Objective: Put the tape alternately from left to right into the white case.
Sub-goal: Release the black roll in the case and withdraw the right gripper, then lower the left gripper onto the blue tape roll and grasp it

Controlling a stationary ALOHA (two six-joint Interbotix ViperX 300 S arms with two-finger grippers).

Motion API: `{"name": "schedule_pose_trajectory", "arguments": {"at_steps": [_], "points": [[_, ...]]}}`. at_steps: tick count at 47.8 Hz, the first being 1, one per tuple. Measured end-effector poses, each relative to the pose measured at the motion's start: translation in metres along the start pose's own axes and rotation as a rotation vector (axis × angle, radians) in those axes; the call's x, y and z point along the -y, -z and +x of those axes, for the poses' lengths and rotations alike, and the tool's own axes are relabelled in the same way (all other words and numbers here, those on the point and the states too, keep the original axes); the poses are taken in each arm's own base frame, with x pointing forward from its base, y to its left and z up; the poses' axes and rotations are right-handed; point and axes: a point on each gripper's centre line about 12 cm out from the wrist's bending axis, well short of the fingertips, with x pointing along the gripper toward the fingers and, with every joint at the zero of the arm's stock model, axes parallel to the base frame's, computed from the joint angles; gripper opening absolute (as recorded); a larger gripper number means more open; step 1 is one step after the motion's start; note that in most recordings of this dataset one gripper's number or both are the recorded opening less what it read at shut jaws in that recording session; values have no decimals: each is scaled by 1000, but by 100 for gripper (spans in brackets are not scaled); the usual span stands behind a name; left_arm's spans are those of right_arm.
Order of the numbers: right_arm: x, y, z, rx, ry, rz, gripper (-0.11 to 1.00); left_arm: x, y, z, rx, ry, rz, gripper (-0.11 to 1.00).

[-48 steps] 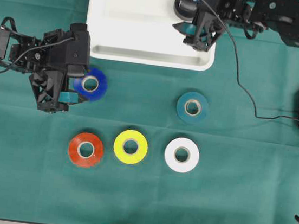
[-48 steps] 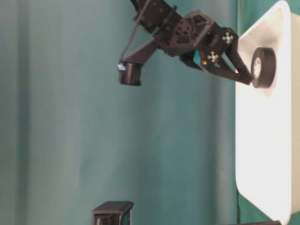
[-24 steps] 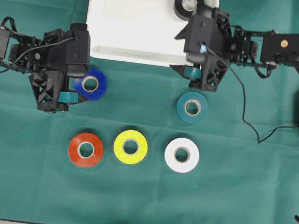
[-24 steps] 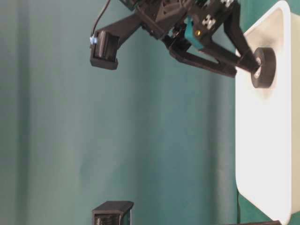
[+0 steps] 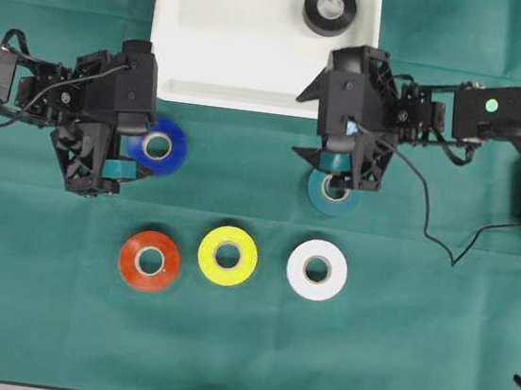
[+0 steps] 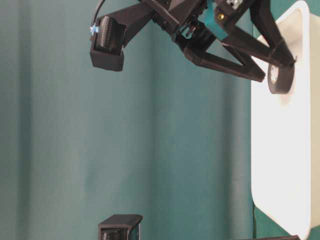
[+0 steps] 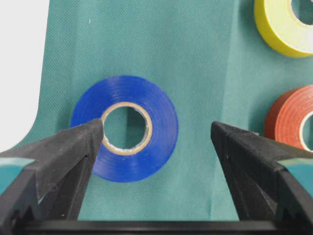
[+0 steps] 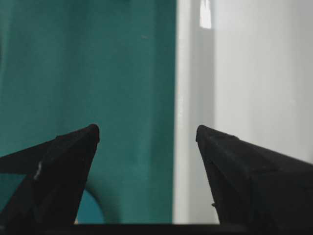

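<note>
Black roll (image 5: 329, 7) sits in white case (image 5: 254, 90). My right claw (image 5: 343, 172) gapes wide, empty, above teal roll (image 5: 333, 193); left claw (image 7: 156, 147) open, straddling blue roll (image 7: 124, 128) (one finger over its core). Centre over teal before descending.

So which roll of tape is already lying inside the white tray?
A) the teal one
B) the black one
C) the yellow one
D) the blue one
B: the black roll lies alone in the white tray, while the blue roll, teal roll, red roll, yellow roll and white roll are all on the green cloth.
</note>
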Motion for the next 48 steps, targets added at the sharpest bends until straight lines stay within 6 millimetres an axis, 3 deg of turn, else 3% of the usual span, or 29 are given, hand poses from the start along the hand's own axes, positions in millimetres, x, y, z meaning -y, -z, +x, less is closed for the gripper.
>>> {"name": "schedule_pose_trajectory", "arguments": {"at_steps": [20, 48], "points": [[-26, 1, -1, -4, -53, 30, 85, 0, 0, 0, 0, 0, 1, 69], [-30, 12, -1, -34, -60, 48, 85, -1, 3, 9, -29, -6, -2, 69]]}}
